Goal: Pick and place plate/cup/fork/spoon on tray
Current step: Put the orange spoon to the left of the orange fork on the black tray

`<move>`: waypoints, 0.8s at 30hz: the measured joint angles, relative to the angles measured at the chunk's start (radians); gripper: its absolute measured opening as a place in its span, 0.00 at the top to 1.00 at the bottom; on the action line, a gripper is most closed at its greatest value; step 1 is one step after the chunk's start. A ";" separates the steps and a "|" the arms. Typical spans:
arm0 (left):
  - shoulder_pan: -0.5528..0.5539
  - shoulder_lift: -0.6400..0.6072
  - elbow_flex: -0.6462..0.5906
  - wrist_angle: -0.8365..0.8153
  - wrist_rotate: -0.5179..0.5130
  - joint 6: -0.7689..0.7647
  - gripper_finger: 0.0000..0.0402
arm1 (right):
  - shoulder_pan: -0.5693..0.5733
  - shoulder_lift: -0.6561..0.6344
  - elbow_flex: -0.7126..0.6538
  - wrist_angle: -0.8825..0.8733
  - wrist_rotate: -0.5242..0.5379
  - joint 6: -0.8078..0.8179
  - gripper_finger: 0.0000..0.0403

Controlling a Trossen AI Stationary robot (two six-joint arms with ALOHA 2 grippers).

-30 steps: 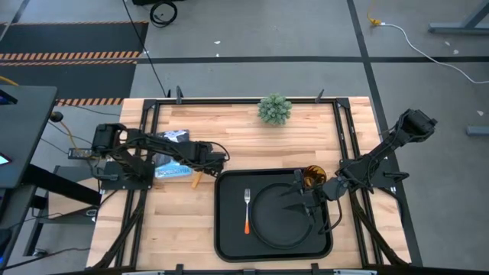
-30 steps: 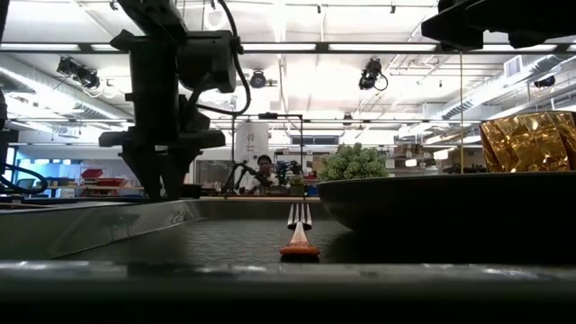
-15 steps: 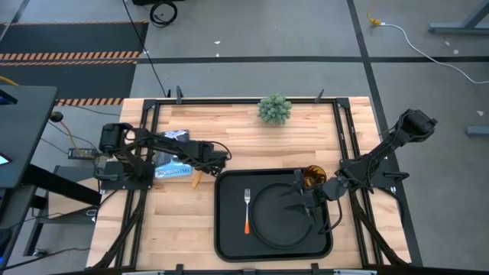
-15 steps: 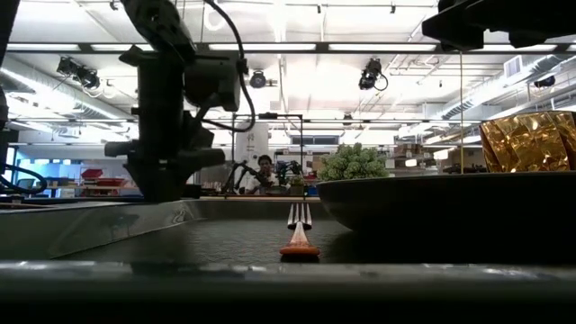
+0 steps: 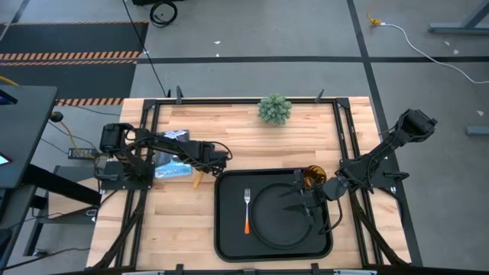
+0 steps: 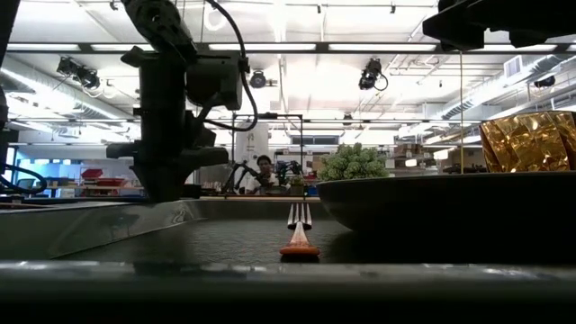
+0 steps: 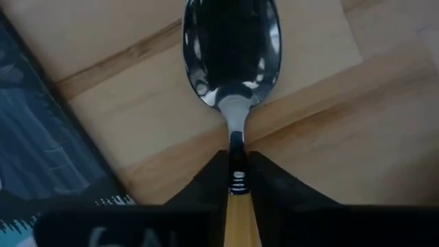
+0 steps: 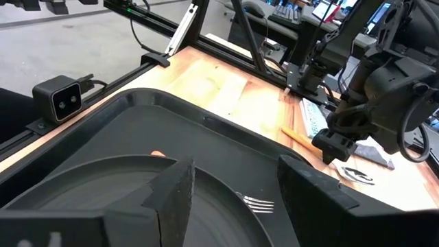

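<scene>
The spoon (image 7: 232, 82) is seen lying on the wooden table (image 5: 229, 130), just left of the tray (image 5: 229, 244). Its shiny bowl is pointed away from the left gripper (image 7: 236, 180), and its orange handle is pinched at the neck between the two dark fingers (image 7: 202, 184), which are closed tight on it. In the high view, the orange handle (image 5: 195, 180) is seen under the left gripper (image 5: 205, 163), close to the tray's top left corner. A blue and white packet (image 5: 173, 169) is seen under the left arm.

The fork (image 5: 247, 209), which has an orange handle here, is laid on the left part of the tray. The round black plate (image 5: 279, 220) is set just beside it, on the tray's right part. The amber cup (image 5: 313, 177) is stood at the tray's top right corner, just above the plate.

The right gripper (image 5: 306, 200) is held over the plate's right side. Its fingers (image 8: 180, 189) are spread wide apart and nothing is held between them.

A small green plant (image 5: 274, 108) is stood at the far edge of the table. In the low view, a person (image 6: 264, 171) is seen far off in the room behind.
</scene>
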State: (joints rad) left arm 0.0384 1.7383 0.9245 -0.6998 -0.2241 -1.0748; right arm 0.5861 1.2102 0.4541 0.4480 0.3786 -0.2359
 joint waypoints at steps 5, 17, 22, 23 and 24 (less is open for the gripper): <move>0.011 -0.002 0.000 0.000 0.009 -0.019 0.89 | 0.000 0.000 0.000 0.000 0.000 0.000 0.47; 0.056 -0.043 0.028 -0.006 -0.003 0.009 0.87 | 0.000 0.000 0.000 -0.001 0.000 0.000 0.47; 0.064 -0.044 0.052 -0.010 -0.005 0.017 0.87 | 0.000 0.000 0.000 -0.006 0.001 0.000 0.47; 0.064 -0.044 0.056 -0.014 -0.004 0.017 0.87 | 0.000 0.000 0.000 -0.007 0.001 0.000 0.47; 0.064 -0.044 0.063 -0.015 -0.003 0.015 0.87 | 0.000 0.000 0.000 -0.008 0.001 0.000 0.47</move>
State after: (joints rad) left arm 0.1020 1.6947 0.9876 -0.7147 -0.2276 -1.0602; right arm 0.5861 1.2102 0.4541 0.4396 0.3794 -0.2359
